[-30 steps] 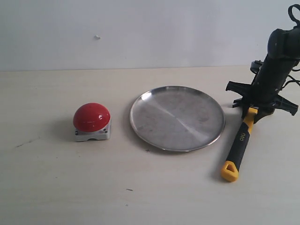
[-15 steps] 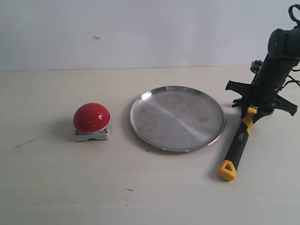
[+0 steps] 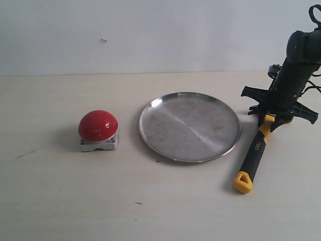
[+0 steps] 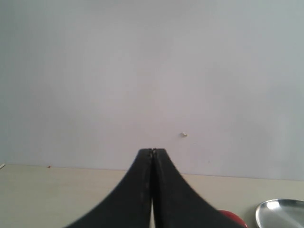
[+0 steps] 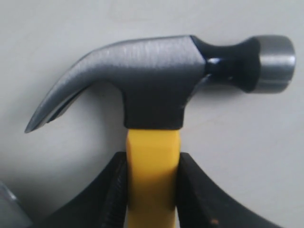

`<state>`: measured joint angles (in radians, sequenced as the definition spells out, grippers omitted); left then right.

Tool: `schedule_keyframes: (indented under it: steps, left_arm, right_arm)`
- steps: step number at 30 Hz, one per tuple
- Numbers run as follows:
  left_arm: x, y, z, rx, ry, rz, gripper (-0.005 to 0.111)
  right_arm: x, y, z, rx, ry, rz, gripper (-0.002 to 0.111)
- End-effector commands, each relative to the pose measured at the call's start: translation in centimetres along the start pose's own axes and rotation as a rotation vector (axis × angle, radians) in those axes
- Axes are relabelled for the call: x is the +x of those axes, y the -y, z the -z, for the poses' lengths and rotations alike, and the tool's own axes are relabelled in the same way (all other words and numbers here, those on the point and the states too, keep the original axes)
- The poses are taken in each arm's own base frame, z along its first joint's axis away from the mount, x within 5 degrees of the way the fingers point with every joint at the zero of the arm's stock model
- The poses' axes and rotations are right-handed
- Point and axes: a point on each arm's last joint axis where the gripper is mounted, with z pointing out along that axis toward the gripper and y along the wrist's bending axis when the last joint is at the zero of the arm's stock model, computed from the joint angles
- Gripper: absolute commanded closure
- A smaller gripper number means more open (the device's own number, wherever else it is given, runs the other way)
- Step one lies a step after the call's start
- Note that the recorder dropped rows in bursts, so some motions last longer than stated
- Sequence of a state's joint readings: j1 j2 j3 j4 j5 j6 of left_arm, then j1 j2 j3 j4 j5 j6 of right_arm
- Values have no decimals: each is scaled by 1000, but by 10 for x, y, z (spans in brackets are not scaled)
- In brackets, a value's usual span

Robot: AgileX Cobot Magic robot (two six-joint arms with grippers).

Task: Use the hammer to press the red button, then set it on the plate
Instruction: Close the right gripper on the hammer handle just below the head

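Observation:
The hammer (image 3: 254, 154) lies at the right of the table, its yellow looped end nearest the front, its yellow-and-black handle running up into my right gripper (image 3: 271, 118). In the right wrist view the right gripper (image 5: 153, 159) is shut on the yellow neck of the hammer (image 5: 152, 102), just under the dark metal head. The red button (image 3: 98, 125) sits on its grey base at the left. The silver plate (image 3: 165, 145) lies in the middle, between button and hammer. My left gripper (image 4: 152, 152) is shut and holds nothing; it does not show in the exterior view.
A pale wall stands behind the table. Edges of the red button (image 4: 233, 218) and the plate (image 4: 280, 211) show low in the left wrist view. A few small dark specks (image 3: 138, 203) mark the tabletop near the front.
The hammer's looped end has swung slightly left, held by the right gripper. Button, plate and left gripper have not moved.

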<state>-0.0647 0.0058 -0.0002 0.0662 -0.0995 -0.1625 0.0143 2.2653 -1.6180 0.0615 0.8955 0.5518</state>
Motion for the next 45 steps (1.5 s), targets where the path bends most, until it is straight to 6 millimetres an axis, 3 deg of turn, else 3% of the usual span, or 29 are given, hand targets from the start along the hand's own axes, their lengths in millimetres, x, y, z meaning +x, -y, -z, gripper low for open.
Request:
schedule_keyframes:
  steps: [1,18,39,45]
  left_arm:
    - [0,0,1,6,4,-3,107]
    - [0,0,1,6,4,-3,107]
    - [0,0,1,6,4,-3,107]
    - [0,0,1,6,4,-3,107]
  right_arm:
    - [-2,0,0,-10,4,30,108]
    - [-4,-2,0,-21,26,81,108]
    - [1,1,0,-1,-27,358,108]
    - [0,1,0,3,-19,367,108]
